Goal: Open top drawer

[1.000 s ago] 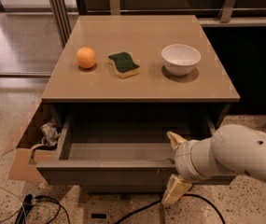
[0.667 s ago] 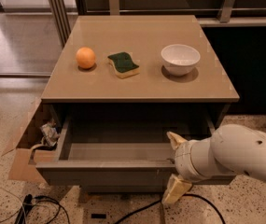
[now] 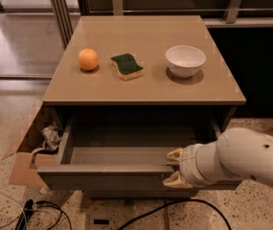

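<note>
The top drawer is pulled out from under the tan cabinet top, and its shallow grey box interior shows with nothing in it. My gripper is at the drawer's front edge, right of the middle. One pale finger is inside the drawer and the other lies against the outside of the dark grey front. The jaws are still closing on the front panel between them. My white arm comes in from the right.
An orange, a green and yellow sponge and a white bowl sit on the cabinet top. An open cardboard box with crumpled stuff stands at the left. Cables lie on the speckled floor in front.
The two fingers have come closer together around the drawer's front panel. The drawer stands pulled out as far as before, and the arm has barely moved.
</note>
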Motion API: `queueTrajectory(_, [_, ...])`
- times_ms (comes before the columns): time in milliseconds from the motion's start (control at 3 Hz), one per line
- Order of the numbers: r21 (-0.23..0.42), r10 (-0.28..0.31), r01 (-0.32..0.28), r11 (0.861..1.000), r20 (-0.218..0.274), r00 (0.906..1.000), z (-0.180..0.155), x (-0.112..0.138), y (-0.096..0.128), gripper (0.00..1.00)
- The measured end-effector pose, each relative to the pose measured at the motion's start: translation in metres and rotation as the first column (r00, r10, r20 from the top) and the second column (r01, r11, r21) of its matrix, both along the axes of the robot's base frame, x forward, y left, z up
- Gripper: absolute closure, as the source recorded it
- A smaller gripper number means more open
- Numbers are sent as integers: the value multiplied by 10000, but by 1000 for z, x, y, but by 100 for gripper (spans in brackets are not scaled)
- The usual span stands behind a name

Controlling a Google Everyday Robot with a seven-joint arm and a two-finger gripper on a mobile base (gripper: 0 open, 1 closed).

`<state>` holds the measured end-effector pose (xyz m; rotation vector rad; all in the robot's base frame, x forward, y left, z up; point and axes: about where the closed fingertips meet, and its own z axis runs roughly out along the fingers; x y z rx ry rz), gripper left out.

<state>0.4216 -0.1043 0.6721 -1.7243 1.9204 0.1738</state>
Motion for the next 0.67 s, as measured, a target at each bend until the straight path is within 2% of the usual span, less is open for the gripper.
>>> queueTrajectory(333, [0, 0, 0, 10000, 0, 10000, 0, 0, 0, 73])
queueTrajectory(667, [33, 29, -29, 10000, 49, 10000, 8, -14, -4, 96])
